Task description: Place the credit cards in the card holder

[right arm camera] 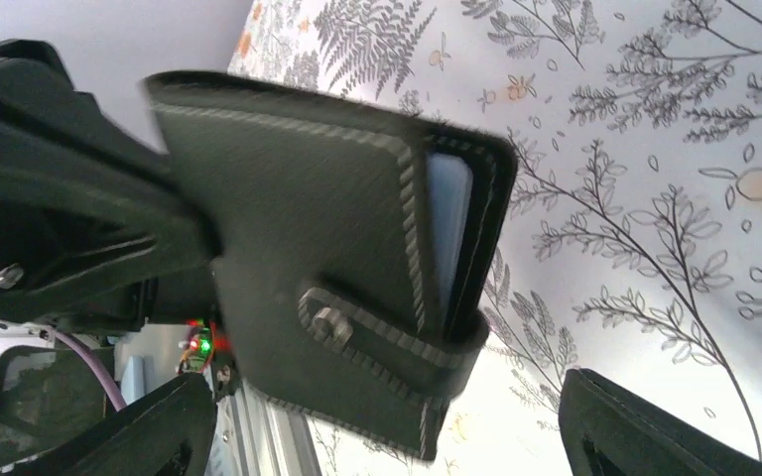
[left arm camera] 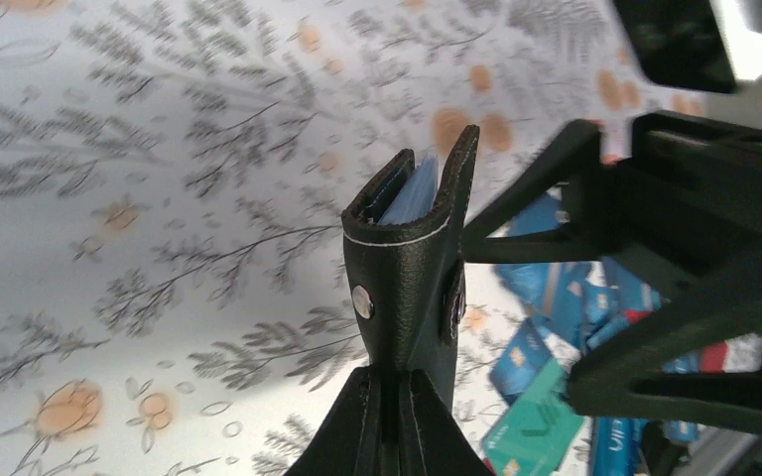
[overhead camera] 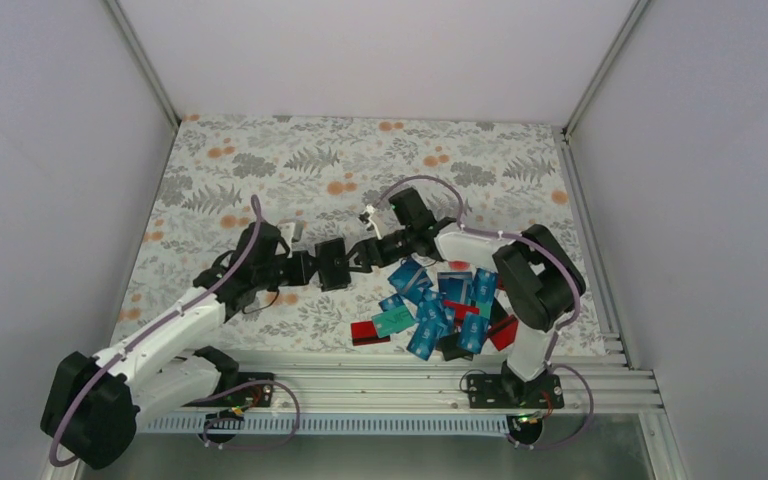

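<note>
left arm (overhead camera: 165,345), right arm (overhead camera: 465,243): white link shells, black joint housings, black wrists and fingers. Lilac cable (overhead camera: 252,225) loops along each arm, tied at the links. Silver screw (right arm camera: 5,276) on the black left wrist housing.

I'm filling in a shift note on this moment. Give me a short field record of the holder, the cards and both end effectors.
card holder: held above the table, blue showing in its open slot
left end effector: shut on the card holder
right end effector: open, fingers wide either side of the holder, not clamping it
credit cards: loose pile on the table near the right arm's base, mostly blue
</note>
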`<state>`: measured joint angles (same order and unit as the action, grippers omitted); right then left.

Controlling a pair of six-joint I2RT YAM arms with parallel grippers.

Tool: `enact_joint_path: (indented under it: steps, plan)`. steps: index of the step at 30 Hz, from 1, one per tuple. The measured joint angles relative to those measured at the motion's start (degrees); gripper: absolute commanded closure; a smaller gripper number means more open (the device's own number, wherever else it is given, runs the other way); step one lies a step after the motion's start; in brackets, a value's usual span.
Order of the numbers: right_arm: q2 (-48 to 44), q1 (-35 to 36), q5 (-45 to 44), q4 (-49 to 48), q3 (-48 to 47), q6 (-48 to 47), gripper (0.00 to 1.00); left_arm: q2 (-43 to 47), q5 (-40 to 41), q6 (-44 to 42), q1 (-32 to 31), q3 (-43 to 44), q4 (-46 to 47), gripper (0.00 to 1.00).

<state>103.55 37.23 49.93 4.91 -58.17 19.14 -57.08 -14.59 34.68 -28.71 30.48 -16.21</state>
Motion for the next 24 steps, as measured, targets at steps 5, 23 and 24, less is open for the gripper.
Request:
enact_joint_path:
  steps: [5,23,24]
  plan:
    - [1.11,0.0,1.99,-0.66,-2.64,1.31,0.17,2.27,-4.09,-3.15,0.0,1.49,1.05,0.98]
    - [-1.36,-1.66,15.45,-2.32,-4.72,0.66,0.78,5.55,-9.18,-9.01,0.59,3.28,1.11,0.82]
    - [-1.95,-1.68,15.76,-2.08,-4.72,0.22,0.78,5.38,-9.03,-9.25,0.59,3.5,1.11,0.66]
